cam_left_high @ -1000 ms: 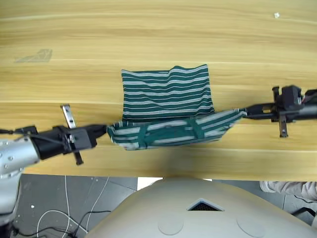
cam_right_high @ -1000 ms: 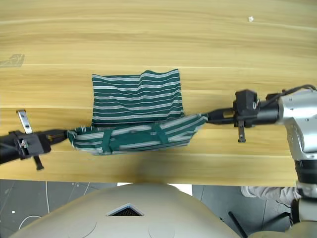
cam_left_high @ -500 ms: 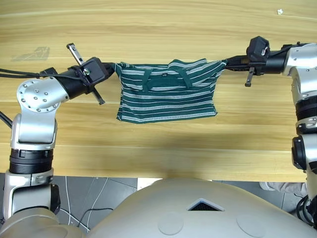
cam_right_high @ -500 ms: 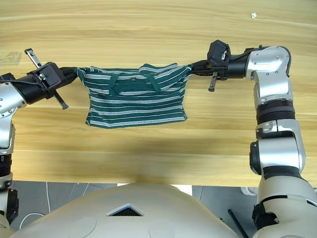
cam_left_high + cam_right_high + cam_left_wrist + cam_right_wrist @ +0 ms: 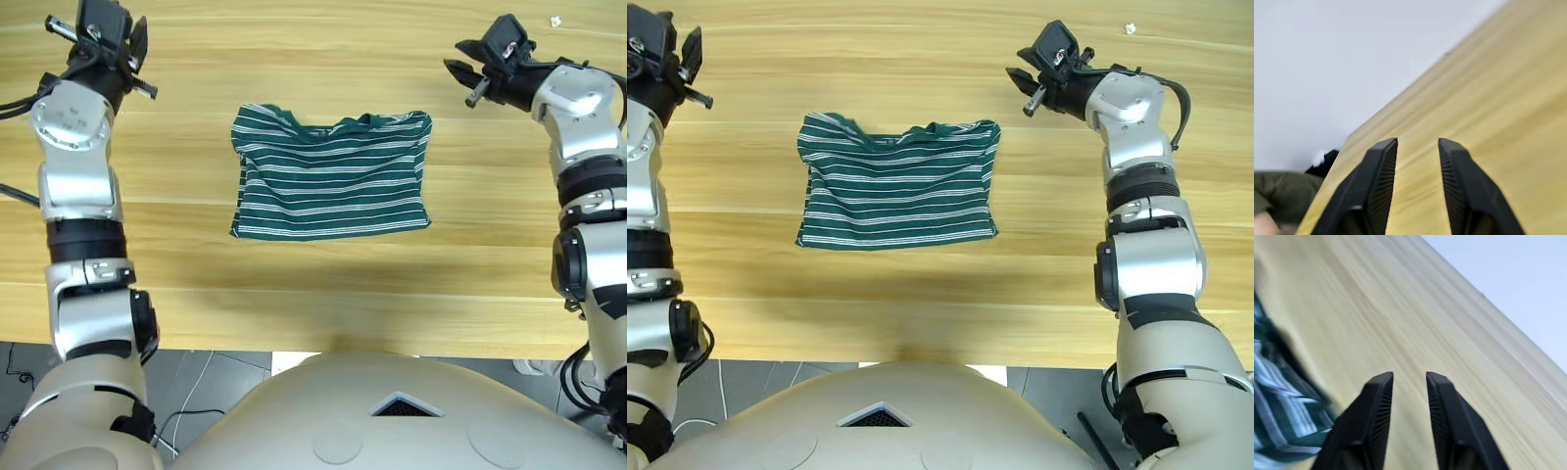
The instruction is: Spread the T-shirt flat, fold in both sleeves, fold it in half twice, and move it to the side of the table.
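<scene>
While the left end effector (image 5: 1418, 143) and right end effector (image 5: 1409, 376) hang open and empty, the T-shirt (image 5: 331, 176) mid-frame on the bench (image 5: 323, 304) likely needs level, edge-matched corner grips.

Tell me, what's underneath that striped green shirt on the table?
The folded green striped T-shirt lies flat on the wooden table, which shows bare all around it. Its lower layers and the patch of tabletop beneath are covered, so nothing there can be seen.
</scene>
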